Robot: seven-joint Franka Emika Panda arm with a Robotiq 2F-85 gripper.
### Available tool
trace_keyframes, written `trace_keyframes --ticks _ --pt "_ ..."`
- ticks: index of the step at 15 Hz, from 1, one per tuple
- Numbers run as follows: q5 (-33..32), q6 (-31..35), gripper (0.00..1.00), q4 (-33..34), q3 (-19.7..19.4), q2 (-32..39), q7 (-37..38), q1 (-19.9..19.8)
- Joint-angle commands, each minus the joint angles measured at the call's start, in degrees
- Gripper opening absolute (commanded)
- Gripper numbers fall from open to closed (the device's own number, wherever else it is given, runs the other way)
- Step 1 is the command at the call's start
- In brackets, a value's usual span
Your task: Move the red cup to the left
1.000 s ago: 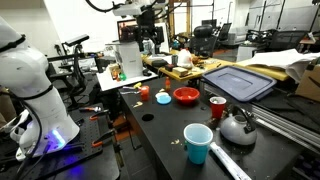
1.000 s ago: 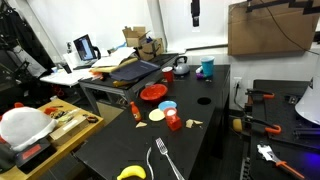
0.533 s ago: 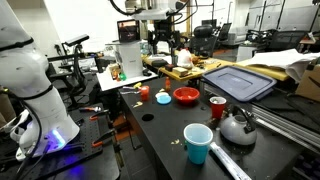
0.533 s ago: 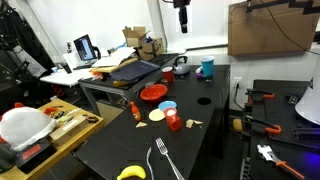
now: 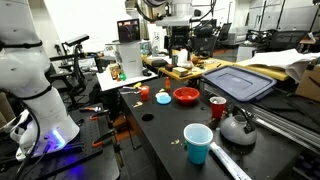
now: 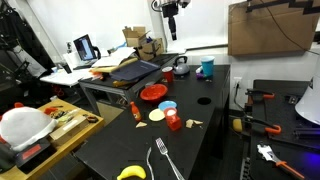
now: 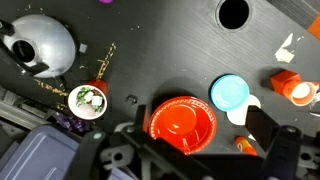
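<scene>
We see the claw (image 6: 172,33) high above the matte black table (image 5: 150,135), jaws spread, empty. The red cup (image 5: 217,106), a small bright cylinder, stands just beside the rounded steel kettle (image 5: 237,127), near the shallow red bowl (image 5: 186,96).

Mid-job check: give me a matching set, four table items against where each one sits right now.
Things:
1. red cup
2. red bowl
3. banana
4. steel kettle

Places:
A. beside the fork at the table's end
B. between bowl and kettle
C. top left of the wrist view
D. low centre of the wrist view

Pairs: 1-B, 2-D, 3-A, 4-C.
</scene>
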Motion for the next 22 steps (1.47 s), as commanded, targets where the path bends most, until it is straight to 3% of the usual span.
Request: trace_keyframes --ticks 1,12,22 --pt "-0.9 -2.1 1.0 7.7 2.5 7.0 -1.8 -2.7" --pt "-4.0 -5.3 1.0 26.0 5.9 23.8 -1.6 -8.5" --pt "-8.6 -7.2 1.0 37.8 8.7 36.4 -2.9 -8.2"
